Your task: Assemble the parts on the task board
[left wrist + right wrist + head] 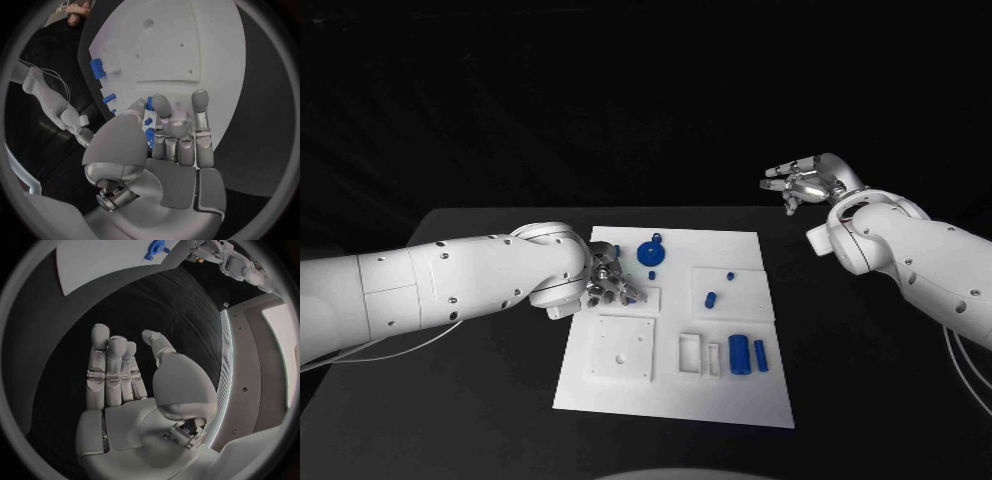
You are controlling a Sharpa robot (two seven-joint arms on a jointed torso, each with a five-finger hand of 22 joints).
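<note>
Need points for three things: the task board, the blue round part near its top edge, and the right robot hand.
task board (733,395), head view, bare white area near its lower edge.
blue round part (651,253), head view, middle of its disc.
right robot hand (125,385), right wrist view, on the base of its upright fingers.

lab: black table (473,400), dark backdrop

arms (459,285): white, dark screw dots, thin cable | hands (134,390): silver, jointed fingers (112,370)
</note>
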